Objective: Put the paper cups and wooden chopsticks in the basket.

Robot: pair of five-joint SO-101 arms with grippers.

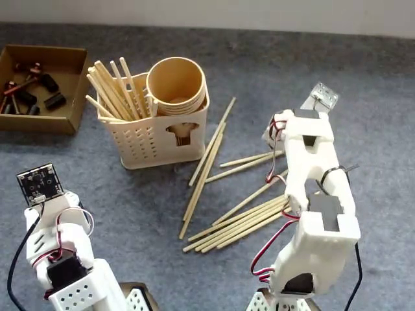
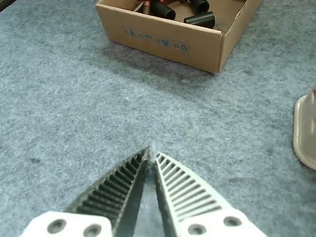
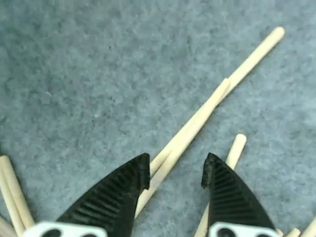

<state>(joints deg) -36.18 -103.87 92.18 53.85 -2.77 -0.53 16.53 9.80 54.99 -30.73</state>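
Left tool (image 2: 151,153): its ribbed fingers are meeting at the tips with nothing between them. It is pointing down at bare grey surface (image 1: 382,84). In the high view this arm is sitting at 7 o'clock from the basket.
Right tool (image 3: 175,170): its black fingers are standing apart and gripping nothing. It is hanging low over loose sticks, and one doubled pair (image 3: 207,113) is running under the gap between them. In the high view this arm is stretching out at 4 o'clock from the basket.
Loose chopsticks (image 1: 241,222): a scattered fan is lying flat on the surface, from 3 to 5 o'clock of the basket. The nearest bundle is lying just beside the right arm.
Basket (image 1: 146,146): it is standing upright and is well apart from both arms.
Basket chopsticks (image 1: 111,91): a bunch is leaning in the 9 o'clock half.
Paper cups (image 1: 176,81): a nested stack is sitting upright in the 3 o'clock half.
Cardboard box (image 1: 39,122): it is resting at 10 o'clock from the basket and holding small dark parts.
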